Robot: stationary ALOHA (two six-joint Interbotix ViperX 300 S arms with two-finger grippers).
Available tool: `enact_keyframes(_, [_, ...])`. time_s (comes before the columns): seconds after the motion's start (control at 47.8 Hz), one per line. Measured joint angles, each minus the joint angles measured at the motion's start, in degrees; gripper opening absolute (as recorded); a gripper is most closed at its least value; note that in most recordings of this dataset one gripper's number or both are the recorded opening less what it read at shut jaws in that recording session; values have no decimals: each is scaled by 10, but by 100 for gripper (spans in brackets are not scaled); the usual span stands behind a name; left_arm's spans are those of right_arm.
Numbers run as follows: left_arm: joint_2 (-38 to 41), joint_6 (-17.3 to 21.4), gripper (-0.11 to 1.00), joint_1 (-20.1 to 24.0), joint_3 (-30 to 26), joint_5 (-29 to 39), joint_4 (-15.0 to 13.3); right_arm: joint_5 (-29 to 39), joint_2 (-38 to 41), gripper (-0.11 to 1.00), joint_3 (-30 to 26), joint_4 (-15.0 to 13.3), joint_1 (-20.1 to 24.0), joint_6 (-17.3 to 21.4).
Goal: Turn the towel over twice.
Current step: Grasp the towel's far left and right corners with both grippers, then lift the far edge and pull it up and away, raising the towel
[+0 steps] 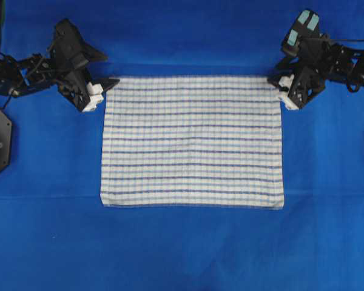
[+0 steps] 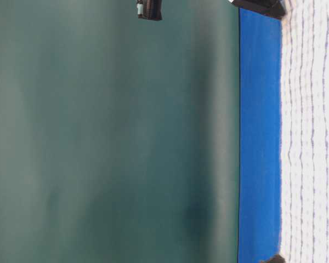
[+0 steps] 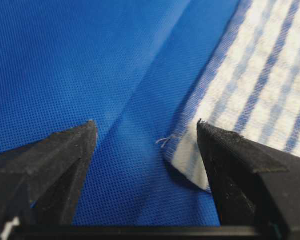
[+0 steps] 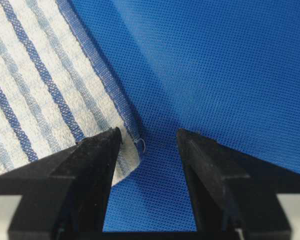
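Both grippers, left (image 1: 99,91) and right (image 1: 281,86), are held spread at the towel's (image 1: 192,141) far corners.
Nothing is pinched (corners lie between the jaws); the towel is spread flat on the blue table covering (image 1: 182,254).

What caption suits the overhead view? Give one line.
Striped towel flat on blue table cover, open left gripper and right gripper at its far corners.

you're looking at the towel (image 1: 192,141), white with dark-blue and light-blue stripes in a grid, spread flat and rectangular mid-table, long sides running across, one far corner slightly lifted and frayed.
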Motion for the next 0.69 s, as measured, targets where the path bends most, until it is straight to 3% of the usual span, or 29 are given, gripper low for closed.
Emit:
enact_keyframes(0.147, [21,1,50,0,-10,-1,0,-3,5,55,0,0,0,0])
enact_keyframes(0.23, [30,2,38,0,-12,-3,-1,-3,5,49,1,0,0,0])
enact_keyframes(0.377, [34,2,11,-11,-18,10,0,-3,5,11,0,-1,0,1])
enact_keyframes(0.419, [35,2,5,-14,-19,15,0,-4,5,5,0,-1,0,0])
enact_keyframes(0.691, [31,3,4,-23,-22,42,-1,-13,5,5,0,0,-3,1])
